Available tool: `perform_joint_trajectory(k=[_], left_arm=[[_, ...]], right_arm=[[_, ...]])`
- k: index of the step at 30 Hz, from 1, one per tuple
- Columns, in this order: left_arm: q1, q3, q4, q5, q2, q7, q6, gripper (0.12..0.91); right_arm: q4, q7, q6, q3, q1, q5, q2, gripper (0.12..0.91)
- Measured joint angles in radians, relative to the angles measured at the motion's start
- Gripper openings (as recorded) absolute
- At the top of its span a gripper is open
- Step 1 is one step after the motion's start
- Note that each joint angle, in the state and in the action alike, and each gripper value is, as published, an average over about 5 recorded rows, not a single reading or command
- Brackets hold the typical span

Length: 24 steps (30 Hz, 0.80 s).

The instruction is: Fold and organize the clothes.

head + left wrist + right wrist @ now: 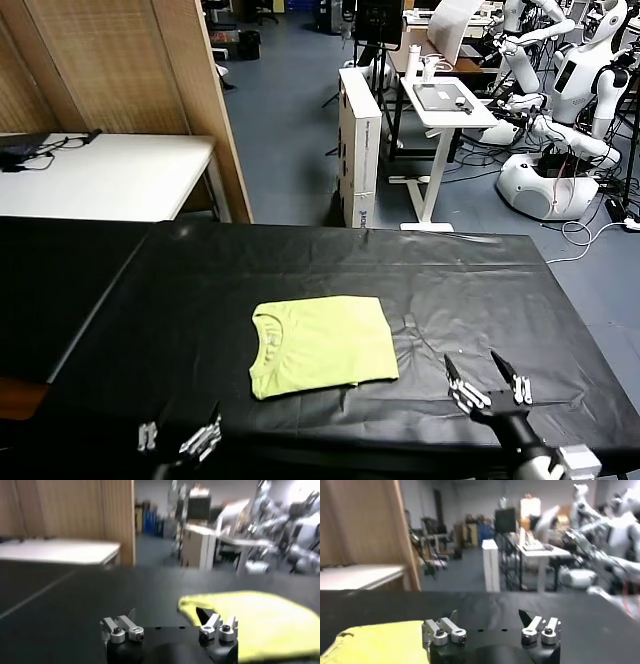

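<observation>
The lime yellow-green T-shirt [320, 345] lies folded into a small rectangle on the black table [300, 265], ribbed neck to the left. No print shows. My left gripper [180, 437] is open and empty at the table's front edge, left of the shirt. My right gripper [487, 382] is open and empty near the front edge, right of the shirt. The shirt also shows in the left wrist view [260, 622] beyond the left gripper [167, 617], and in the right wrist view [375, 640] beside the right gripper [487, 616].
A white table [110, 175] and wooden panels [120, 65] stand behind at the left. A white desk [445, 100], a cardboard box [358, 145] and other white robots [560, 120] stand beyond the far edge. The black cover has creases right of the shirt.
</observation>
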Motion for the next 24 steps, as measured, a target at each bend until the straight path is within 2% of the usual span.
perform_joint_trajectory(k=[6,13,17,24], left_arm=[[0.04,-0.007,-0.001,0.002,0.009,-0.005,-0.006,0.907],[0.065,-0.009,-0.007,0.005,0.015,0.005,-0.016,0.907],[0.066,-0.007,-0.005,0.008,0.018,0.009,-0.014,0.907],[0.083,-0.006,-0.01,0.022,0.013,0.028,-0.013,0.907]], right_arm=[[-0.02,-0.006,0.099,-0.029,-0.076,-0.095,-0.001,0.907],[-0.064,0.055,0.196,-0.092,-0.147,-0.207,0.011,0.907],[-0.07,0.07,0.222,-0.121,-0.176,-0.242,0.025,0.907],[-0.071,0.066,0.223,-0.135,-0.186,-0.246,0.028,0.907]])
